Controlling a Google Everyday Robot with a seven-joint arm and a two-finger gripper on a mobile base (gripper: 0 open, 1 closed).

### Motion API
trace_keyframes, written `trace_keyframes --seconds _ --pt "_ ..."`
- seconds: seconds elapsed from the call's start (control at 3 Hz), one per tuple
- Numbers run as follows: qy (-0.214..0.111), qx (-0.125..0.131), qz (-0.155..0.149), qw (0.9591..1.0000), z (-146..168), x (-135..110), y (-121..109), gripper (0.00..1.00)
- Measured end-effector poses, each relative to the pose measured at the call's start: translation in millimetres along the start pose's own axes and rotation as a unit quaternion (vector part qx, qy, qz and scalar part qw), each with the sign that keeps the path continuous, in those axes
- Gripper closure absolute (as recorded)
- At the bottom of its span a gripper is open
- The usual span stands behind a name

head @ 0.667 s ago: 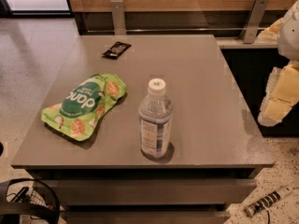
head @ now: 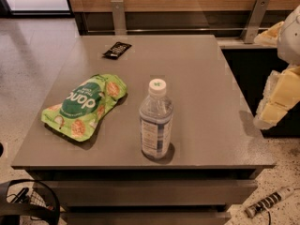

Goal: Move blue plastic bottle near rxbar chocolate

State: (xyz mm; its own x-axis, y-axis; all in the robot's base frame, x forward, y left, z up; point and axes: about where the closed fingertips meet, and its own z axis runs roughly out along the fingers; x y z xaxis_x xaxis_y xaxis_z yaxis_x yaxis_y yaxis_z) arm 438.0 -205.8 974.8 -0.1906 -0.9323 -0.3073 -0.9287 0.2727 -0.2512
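Note:
The blue plastic bottle (head: 156,121) stands upright near the front edge of the grey table (head: 197,78), clear with a white cap and a blue-and-white label. The rxbar chocolate (head: 116,49), a small flat black bar, lies near the table's back edge, well apart from the bottle. My gripper (head: 275,100) hangs off the table's right edge, pale yellow, to the right of the bottle and touching nothing.
A large green snack bag (head: 84,107) lies left of the bottle. A wooden wall with metal brackets (head: 118,15) runs behind the table. The white arm (head: 291,36) is at the far right. A wire basket (head: 28,203) and a power strip (head: 269,201) lie on the floor.

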Motion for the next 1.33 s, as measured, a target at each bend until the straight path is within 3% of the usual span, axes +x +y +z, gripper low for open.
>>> trace_keyframes --seconds 0.33,0.67,1.0,1.33 --pt "-0.115 -0.008 -0.008 0.9933 21 -6 7 0.0" --pt "-0.213 -0.015 -0.018 0.9768 49 -16 15 0.0" --pt "-0.318 -0.025 -0.021 0.9476 63 -41 23 0.0" --pt "-0.401 -0.046 -0.016 0.9148 61 -70 35 0.0"
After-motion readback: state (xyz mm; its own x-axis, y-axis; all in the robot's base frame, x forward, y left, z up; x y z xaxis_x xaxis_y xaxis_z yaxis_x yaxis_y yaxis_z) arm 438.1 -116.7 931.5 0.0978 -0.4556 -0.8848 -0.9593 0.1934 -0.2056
